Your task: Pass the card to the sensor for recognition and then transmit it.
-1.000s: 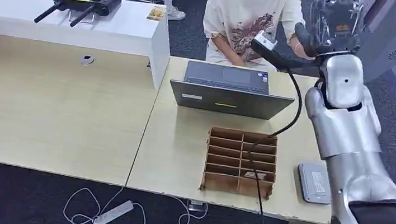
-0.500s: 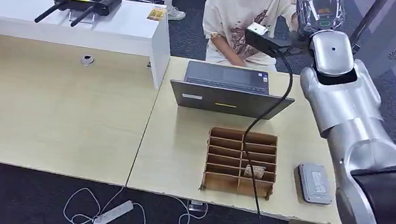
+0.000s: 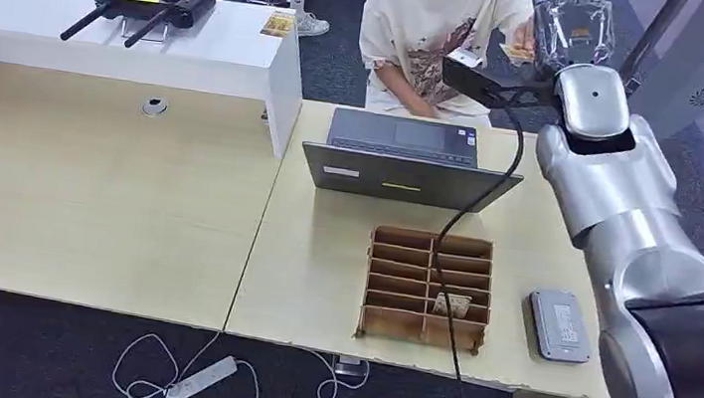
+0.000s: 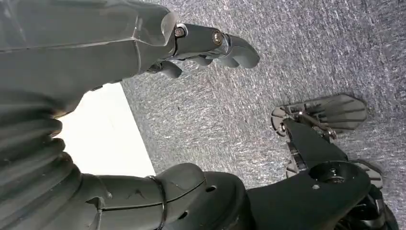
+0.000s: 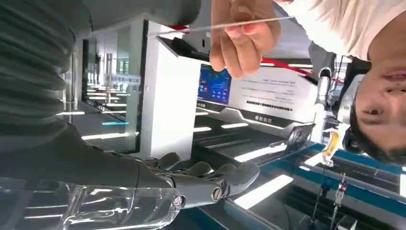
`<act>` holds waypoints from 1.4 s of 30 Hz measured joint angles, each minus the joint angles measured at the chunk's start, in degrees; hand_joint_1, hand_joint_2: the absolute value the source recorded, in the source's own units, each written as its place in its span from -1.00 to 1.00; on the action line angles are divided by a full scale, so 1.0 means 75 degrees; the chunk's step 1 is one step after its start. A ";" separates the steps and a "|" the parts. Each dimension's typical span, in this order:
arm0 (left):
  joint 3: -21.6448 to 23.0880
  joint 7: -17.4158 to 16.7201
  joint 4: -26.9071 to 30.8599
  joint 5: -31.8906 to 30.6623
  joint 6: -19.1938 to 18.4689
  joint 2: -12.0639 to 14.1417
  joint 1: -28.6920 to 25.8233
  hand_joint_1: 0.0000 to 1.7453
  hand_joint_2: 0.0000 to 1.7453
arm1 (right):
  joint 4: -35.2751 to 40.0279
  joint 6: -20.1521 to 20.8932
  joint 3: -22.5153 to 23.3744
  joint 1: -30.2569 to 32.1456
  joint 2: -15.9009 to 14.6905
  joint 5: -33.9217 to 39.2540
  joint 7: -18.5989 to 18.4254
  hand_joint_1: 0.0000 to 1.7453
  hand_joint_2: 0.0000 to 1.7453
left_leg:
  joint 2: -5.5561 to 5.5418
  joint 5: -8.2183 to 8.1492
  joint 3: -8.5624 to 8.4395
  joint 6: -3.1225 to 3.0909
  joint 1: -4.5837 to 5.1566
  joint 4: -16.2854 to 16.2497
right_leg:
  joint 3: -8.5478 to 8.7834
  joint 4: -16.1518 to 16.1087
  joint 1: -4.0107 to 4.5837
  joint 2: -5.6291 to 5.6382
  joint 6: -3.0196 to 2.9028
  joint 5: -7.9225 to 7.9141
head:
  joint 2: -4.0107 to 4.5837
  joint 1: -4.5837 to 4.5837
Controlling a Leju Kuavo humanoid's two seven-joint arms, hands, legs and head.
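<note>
My right hand point(image 3: 573, 22) is raised high at the back right, in front of a seated person point(image 3: 437, 29). The person's hand point(image 5: 244, 38) pinches the card point(image 5: 191, 28), seen edge-on in the right wrist view and as a small orange card point(image 3: 517, 51) beside my hand in the head view. My right hand's fingers point(image 5: 210, 179) are stretched out, far from the thumb, and hold nothing. The grey sensor point(image 3: 561, 325) lies flat near the table's front right corner. My left hand point(image 4: 210, 45) hangs over grey carpet with nothing in it, fingers apart from the thumb.
A brown divided box point(image 3: 428, 288) with a card in one slot stands near the front edge, a black cable draped over it. A laptop point(image 3: 407, 160) sits behind it. A white counter point(image 3: 146, 35) with a controller stands at the back left. A power strip point(image 3: 202, 380) lies on the floor.
My right arm swung down and toward the person. The card now shows in the person's hand, and my fingers are spread.
</note>
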State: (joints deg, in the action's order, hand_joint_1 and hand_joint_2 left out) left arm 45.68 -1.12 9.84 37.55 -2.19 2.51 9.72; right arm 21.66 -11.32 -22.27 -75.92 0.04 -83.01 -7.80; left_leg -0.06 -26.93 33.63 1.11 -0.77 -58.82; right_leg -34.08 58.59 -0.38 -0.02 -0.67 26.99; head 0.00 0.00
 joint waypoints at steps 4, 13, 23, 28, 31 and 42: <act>-0.0003 -0.0006 0.0000 0.0000 0.0003 -0.0012 0.0021 -1.00 1.00 | -0.0017 0.0000 0.0006 -0.0001 0.0000 0.0000 0.0000 1.00 1.00 | 0.0000 0.0000 0.0000 0.0000 0.0000 0.0000 | 0.0000 0.0000 0.0000 0.0000 0.0000 0.0000 | 0.0000 0.0000; -0.0009 -0.0076 0.0000 -0.0082 0.0055 -0.0032 0.0080 -1.00 1.00 | -0.0020 -0.0108 0.0114 -0.0002 -0.0023 0.0119 -0.0012 1.00 1.00 | 0.0000 0.0000 0.0000 0.0000 0.0000 -0.0001 | -0.0001 0.0000 0.0000 0.0001 0.0000 0.0000 | 0.0000 0.0000; -0.0163 -0.0111 0.0000 -0.0280 0.0079 -0.0073 0.0115 -1.00 1.00 | -0.0017 -0.0522 0.0574 -0.0044 -0.0111 0.0571 0.0446 1.00 1.00 | 0.0001 0.0000 0.0000 0.0000 0.0000 -0.0001 | -0.0001 0.0000 0.0000 0.0001 0.0000 0.0000 | 0.0000 0.0000; -0.0236 -0.0108 0.0000 -0.0332 0.0079 -0.0076 0.0126 -1.00 1.00 | -0.0012 -0.0685 0.0854 -0.0072 -0.0108 0.0913 0.0741 1.00 1.00 | 0.0001 0.0000 0.0001 0.0000 -0.0001 -0.0001 | -0.0001 0.0001 0.0000 0.0000 0.0000 0.0000 | 0.0000 0.0000; -0.0300 -0.0096 0.0000 -0.0352 0.0079 -0.0079 0.0127 -1.00 1.00 | -0.0006 -0.0766 0.1029 -0.0076 -0.0108 0.1127 0.0910 1.00 1.00 | 0.0000 0.0000 0.0001 0.0000 -0.0001 -0.0001 | -0.0001 0.0001 0.0000 0.0000 0.0000 0.0000 | 0.0000 0.0000; -0.0344 -0.0038 0.0000 -0.0440 0.0137 -0.0085 0.0128 -1.00 1.00 | 0.0067 -0.1157 0.1777 -0.0077 -0.0108 0.2307 0.1562 1.00 1.00 | -0.0001 0.0000 0.0002 0.0000 0.0000 -0.0001 | 0.0000 0.0000 0.0000 0.0000 0.0000 0.0000 | 0.0000 0.0000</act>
State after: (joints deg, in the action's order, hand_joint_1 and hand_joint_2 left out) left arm 43.10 -1.40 9.84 34.25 -1.16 1.88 10.68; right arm 22.16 -20.00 -8.94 -76.49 -0.76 -65.71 3.91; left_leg -0.07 -26.94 33.65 1.11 -0.77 -58.83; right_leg -34.08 58.59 -0.38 -0.03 -0.68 26.99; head 0.00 0.00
